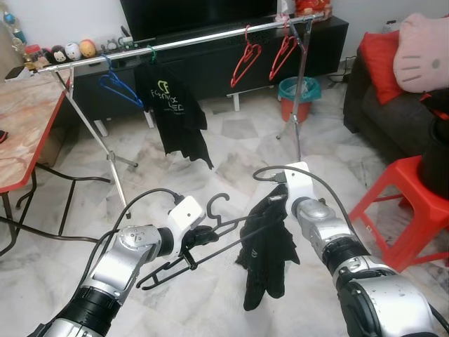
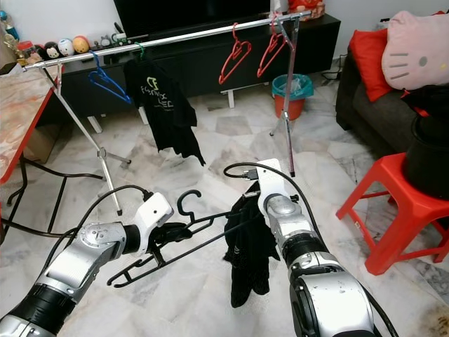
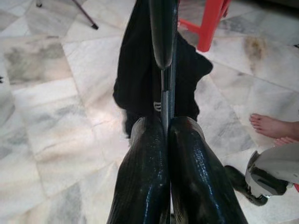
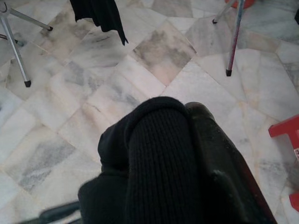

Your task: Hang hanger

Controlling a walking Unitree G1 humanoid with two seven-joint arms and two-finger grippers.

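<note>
A: Marble floor (image 1: 238, 133), pale and veined, with a steel clothes rail (image 1: 182, 41) across the room. What hangs on the rail?

B: A black T-shirt (image 1: 175, 116) with green lettering I can't read, a blue hanger (image 1: 119, 88) and two red hangers (image 1: 265, 55). Below the rail's far end stands a red bin (image 1: 297, 95) with a teal liner (contents not visible).

A: And the claws?

B: The left gripper (image 1: 198, 239) has its fingers (image 3: 187, 172) pressed together on the bar of the black hanger (image 1: 210, 242), held low in front of the robot, hook up. The right gripper (image 1: 275, 210) is wrapped in the dark garment (image 1: 266, 256) draped over the hanger's other end; whether it is spread or closed, I cannot tell.
</note>
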